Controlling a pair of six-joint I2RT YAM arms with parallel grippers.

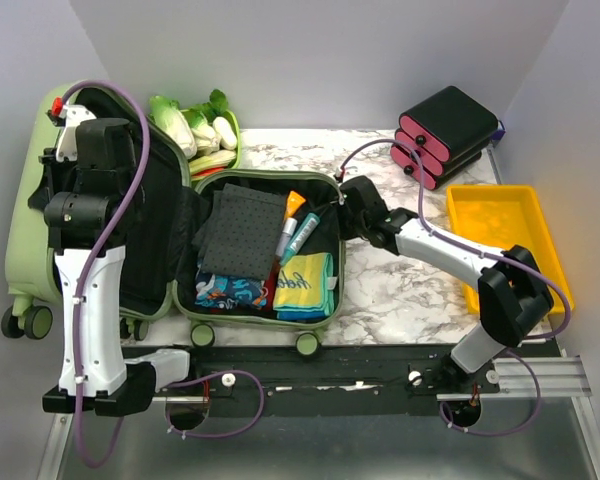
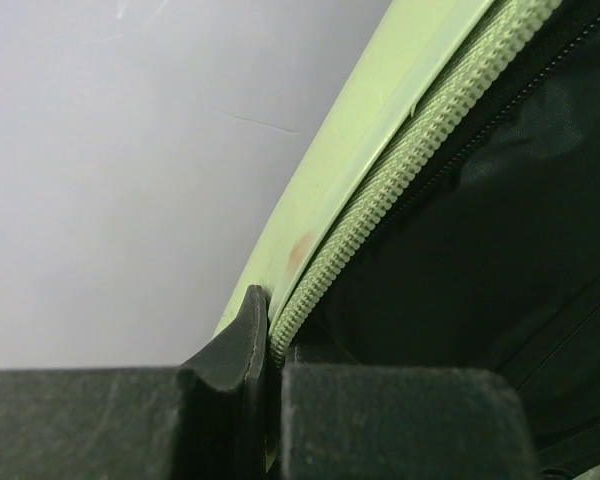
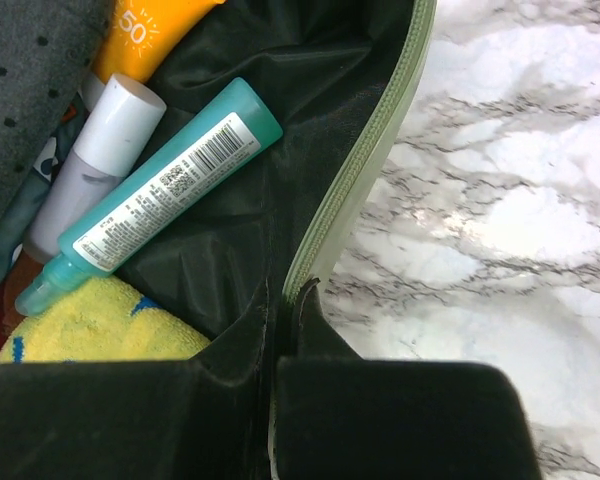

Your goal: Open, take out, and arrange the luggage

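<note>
Opening finished: pale sage-green hard-shell suitcase (image 1: 25,215) agape, left pincer (image 2: 270,345) and right pincer (image 3: 285,315) clamped on its rim. Leaves unpacking teal plastic tube (image 3: 160,190), folded clothes (image 1: 242,232), then arranging.

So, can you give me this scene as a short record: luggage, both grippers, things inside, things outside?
luggage: open, lid raised at left, base flat on the table
left gripper: shut on the lid's rim
right gripper: shut on the base's right rim
inside: dotted cloth, orange tube, white-capped bottle, teal tube, yellow towel
outside: vegetables, black box, yellow tray
</note>
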